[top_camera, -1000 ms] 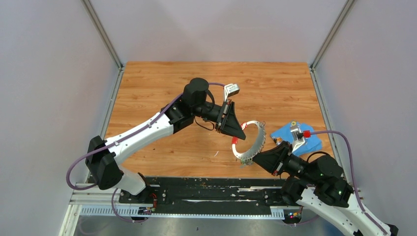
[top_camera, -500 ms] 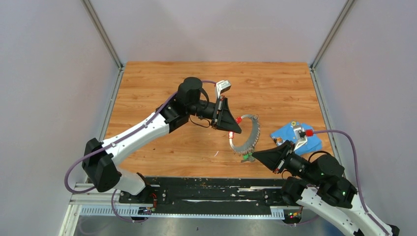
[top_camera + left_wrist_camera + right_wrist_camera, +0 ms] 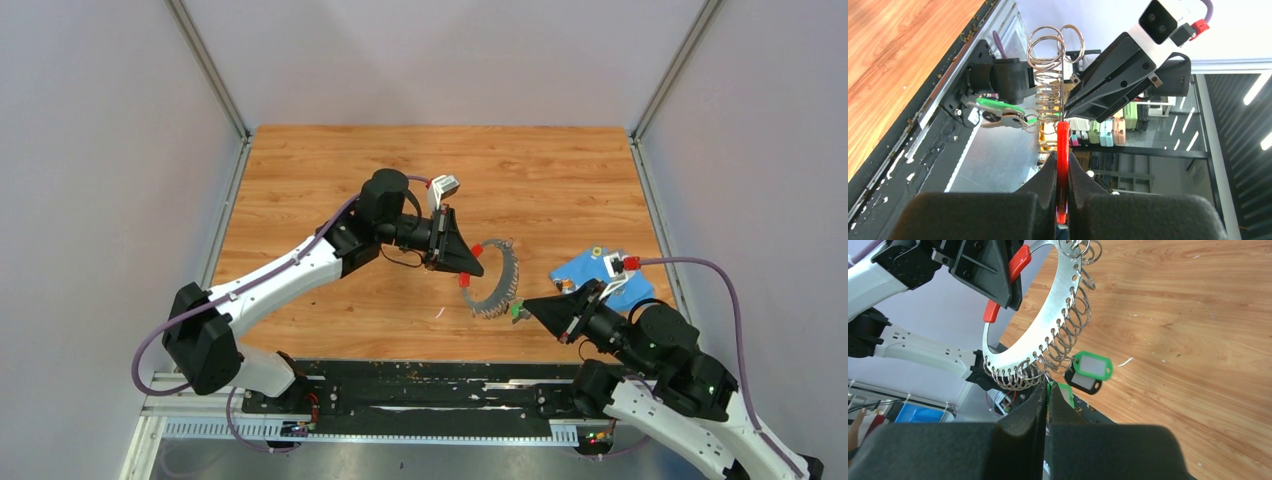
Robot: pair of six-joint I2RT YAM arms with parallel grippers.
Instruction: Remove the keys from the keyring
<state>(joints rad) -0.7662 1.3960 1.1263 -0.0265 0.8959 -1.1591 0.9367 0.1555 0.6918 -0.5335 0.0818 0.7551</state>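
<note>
A wood-grain tabletop [image 3: 330, 170] lies between pale grey walls, and a blue cloth [image 3: 575, 272] sits near its 3 o'clock edge. You have the left gripper [image 3: 472, 268] reaching toward 3 o'clock over the middle of the wood, its jaws pinched tight on the red sleeve [image 3: 1063, 145] of the keyring [image 3: 508, 280]. The ring is held off the tabletop, lying roughly level. It is a flat silver band whose outer rim carries a row of small split rings [image 3: 1068, 335].

Your right gripper [image 3: 526, 304] comes in from 4 o'clock and comes to the ring's 4 o'clock side. In the right wrist view its jaws are closed down to a sliver on a green key [image 3: 1065, 395] that hangs from one of those split rings. Just beside it, toward 2 o'clock, two more keys dangle from the same stretch of rim: a green-framed key [image 3: 1092, 364] with a pale face, and a dark key [image 3: 1083, 382] touching it underneath. The cloth lies just behind the right gripper, apart from the ring.
</note>
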